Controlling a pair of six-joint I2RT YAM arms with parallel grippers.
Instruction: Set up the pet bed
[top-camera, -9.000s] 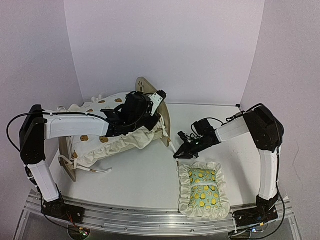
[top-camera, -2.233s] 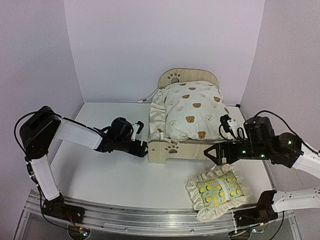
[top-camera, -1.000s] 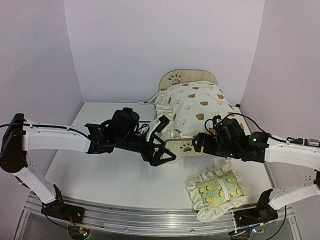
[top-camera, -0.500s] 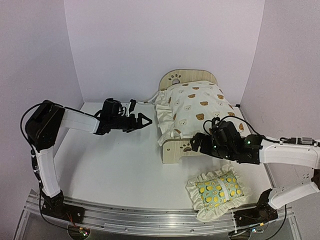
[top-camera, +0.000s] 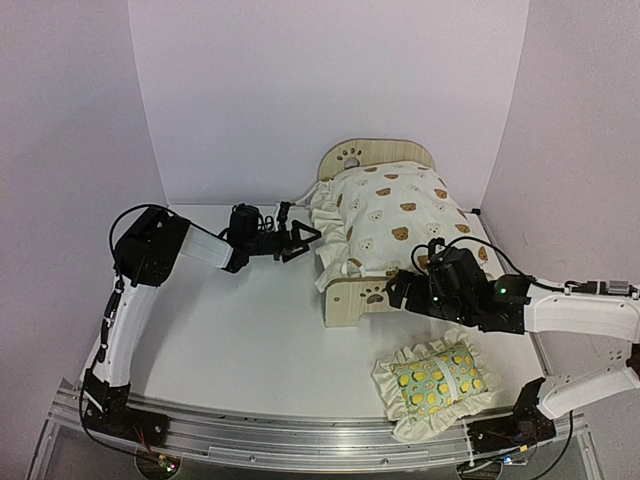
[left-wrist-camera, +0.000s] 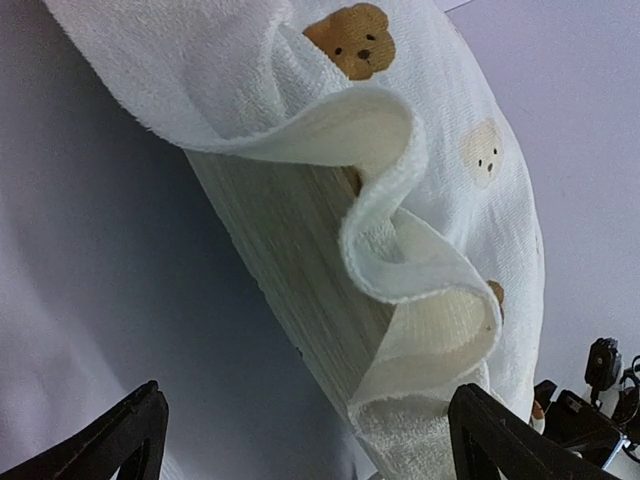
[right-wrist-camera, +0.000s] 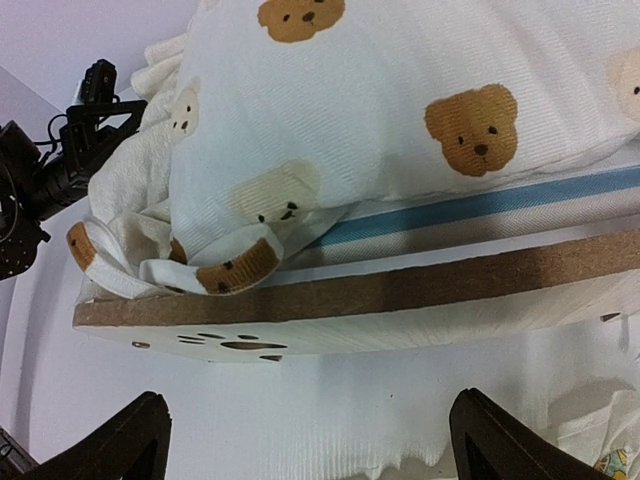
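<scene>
The pet bed (top-camera: 352, 298) stands at the back right, its paw-print headboard (top-camera: 375, 155) against the wall. A cream bear-print cushion (top-camera: 390, 215) lies on it, and its ruffle hangs over the left rail. My left gripper (top-camera: 308, 240) is open just left of the bed; in its wrist view the wooden rail (left-wrist-camera: 300, 290) and the drooping ruffle (left-wrist-camera: 410, 270) lie ahead of the gripper (left-wrist-camera: 310, 440), with nothing between the fingers. My right gripper (top-camera: 397, 292) is open at the footboard (right-wrist-camera: 400, 310), below the striped base (right-wrist-camera: 480, 205), and this gripper (right-wrist-camera: 305, 440) is empty too.
A green lemon-print pillow (top-camera: 435, 378) lies at the front right, close under the right arm; its ruffled edge (right-wrist-camera: 590, 420) shows in the right wrist view. The white wall stands right behind the bed. Bare tabletop (top-camera: 230, 330) stretches left of the bed.
My left gripper has left the bed's front corner, swung back and left, and now points at the bed's left rail. The right gripper has risen, and the bed has moved from the left to the back right.
</scene>
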